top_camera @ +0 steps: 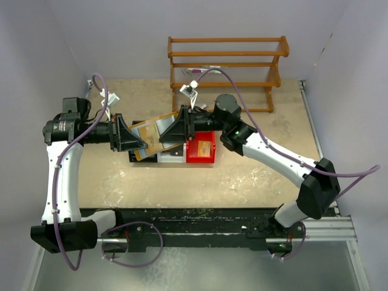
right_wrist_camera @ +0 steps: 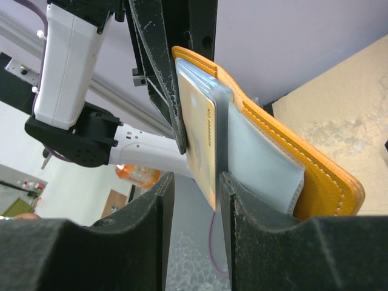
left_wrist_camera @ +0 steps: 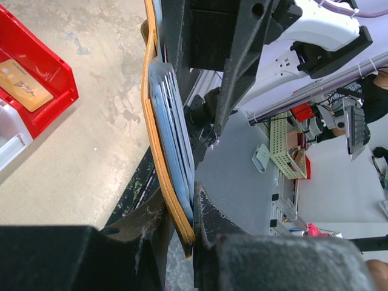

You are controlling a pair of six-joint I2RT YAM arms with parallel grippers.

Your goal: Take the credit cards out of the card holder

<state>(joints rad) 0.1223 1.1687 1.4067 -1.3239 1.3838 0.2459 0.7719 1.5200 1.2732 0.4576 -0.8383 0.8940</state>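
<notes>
**Top external:** Left of centre, the card holder [top_camera: 151, 132] hangs open between the two arms. The left jaws clamp its left edge and the right jaws meet its right. A red bin [top_camera: 201, 150] and a white bin [top_camera: 171, 157] sit just beneath it, and a wooden rack [top_camera: 227, 66] stands well apart at the top. The desk [top_camera: 254, 182] spreads out to the lower right.

**Left wrist:** The holder's orange rim runs from top to bottom, pinched at the frame's foot between the left jaws.

**Right wrist:** The right jaws, narrow, straddle the lower edge of a pale credit card [right_wrist_camera: 200, 133] jutting from the blue-grey sleeves [right_wrist_camera: 260, 157]. A slit of daylight shows on the card's left.
</notes>
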